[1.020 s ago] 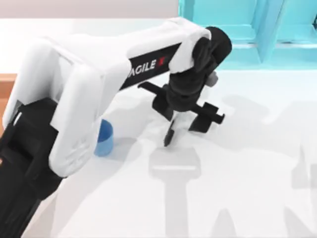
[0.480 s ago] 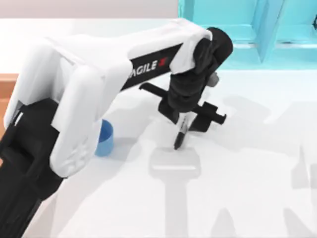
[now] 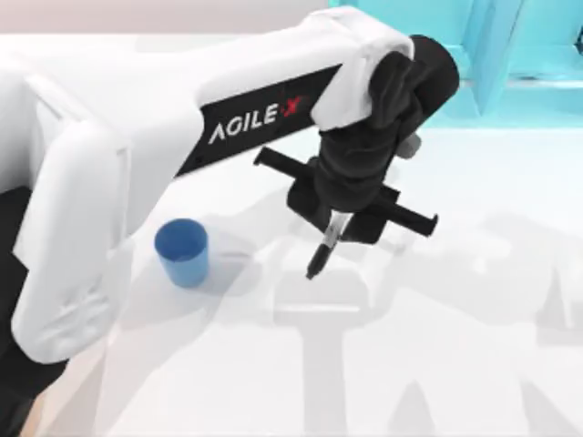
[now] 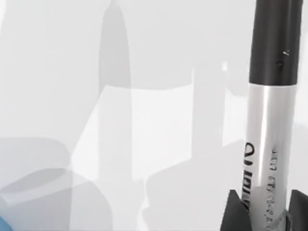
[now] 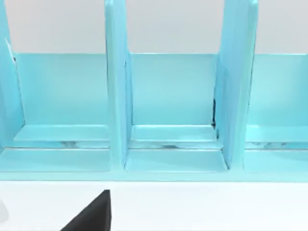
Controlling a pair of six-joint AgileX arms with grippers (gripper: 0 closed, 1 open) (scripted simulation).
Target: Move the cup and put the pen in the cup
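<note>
Over the middle of the table: my left gripper (image 3: 335, 221) hangs above the white surface, wrist pointing down, with the long white arm reaching in from the left edge.

Left gripper state: fingers pinched on the pen (image 3: 323, 248); in the left wrist view the two dark fingertips (image 4: 234, 211) sit against either side of the barrel.

Pen, position: held off the table, hanging nearly upright with a slight tilt, black end lowest, its tip above the surface just right of centre.

Pen, appearance: grey-white barrel with small black print and a long black section (image 4: 275, 43) beyond it, as seen from the left wrist.

Cup (image 3: 181, 252): blue, upright, open rim facing up, standing on the table toward the left side, well apart from the pen and to its left; nothing visible inside it.

Cup, neighbours: close beside the white housing of my left arm, which lies between it and the left edge.

Table (image 3: 455, 364): white, crossed by grey shadows of the arm and gripper.

Shelf unit (image 5: 173, 106): turquoise, with upright dividers forming open compartments, standing along the far edge toward the right corner.

Right arm: faces the shelf unit from near the far edge; I cannot tell the state of its pincer.
</note>
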